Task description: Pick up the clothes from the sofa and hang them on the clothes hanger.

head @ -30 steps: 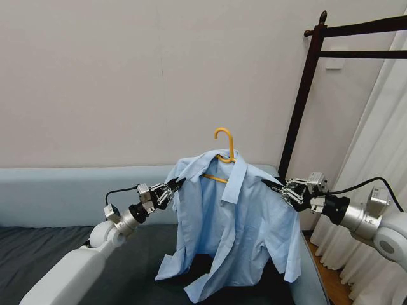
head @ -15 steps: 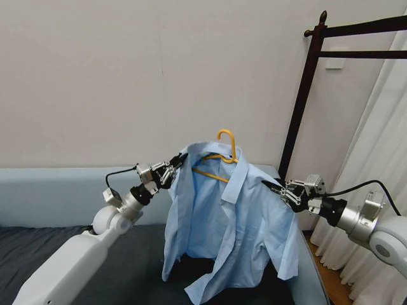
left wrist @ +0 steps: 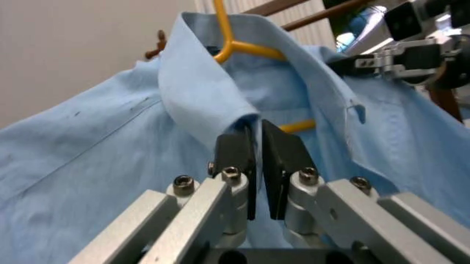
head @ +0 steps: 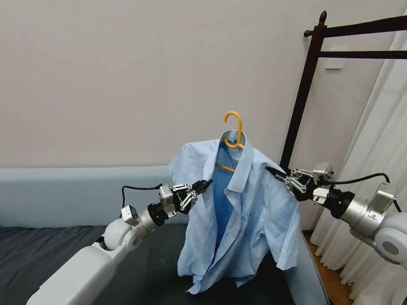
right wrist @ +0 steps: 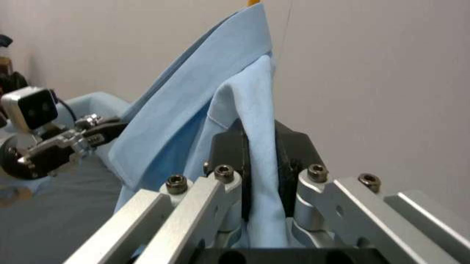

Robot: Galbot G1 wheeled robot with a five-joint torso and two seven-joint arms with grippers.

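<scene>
A: Where is the shirt at this point?

B: The pale blue shirt (head: pixel 238 216) hangs in the middle of the frame, draped on a yellow hanger (head: pixel 233 127) whose hook stands free above the collar. The hem dangles low over the dark seat of the sofa (head: pixel 63 187) at lower left. Whether it touches the seat cannot be told.

A: And what holds it up?

B: Both arms do. The left gripper (head: pixel 204 184) reaches in from the lower left and is clenched on the shirt's front edge below the collar. Its wrist view shows the pads pinched together on the cloth. The right gripper (head: pixel 273 172) comes in from the right edge and grasps the far shoulder, with fabric caught between its pads in the right wrist view.

A: So which step is the robot on?

B: The pick-up looks done, and the job in hand is carrying the shirt to the dark wooden rack (head: pixel 304 95) at upper right. The rack's crossbars sit higher than the hook and well apart from it, and nothing hangs there.

A: What does the next move call for?

B: Probably letting go with the left gripper and lifting the shirt with the right alone, up and toward the right, until the hook clears a bar and can settle over it. Neither gripper holds the hanger itself, and only the cloth carries it. With only one arm carrying the shirt, the hanger could tilt or slide out. The pale curtain (head: pixel 381 146) at the right edge is near the right arm and leaves little room.
</scene>
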